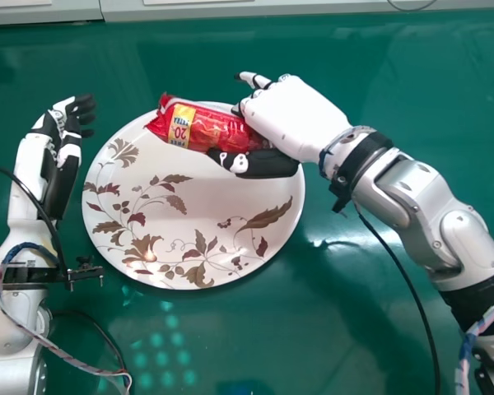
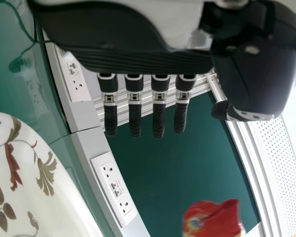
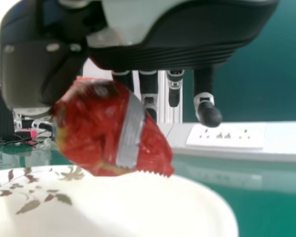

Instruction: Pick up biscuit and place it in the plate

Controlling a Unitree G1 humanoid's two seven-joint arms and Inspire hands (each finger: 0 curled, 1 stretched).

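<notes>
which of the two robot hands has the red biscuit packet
The right hand: its thumb and fingers grip the red biscuit packet over the plate. The left hand, left of the plate in the head view, is open and empty.

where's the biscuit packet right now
In the head view, the red biscuit packet is in the robot's right hand, held over the far part of the floral plate; in the right wrist view it hangs above that plate.
</notes>
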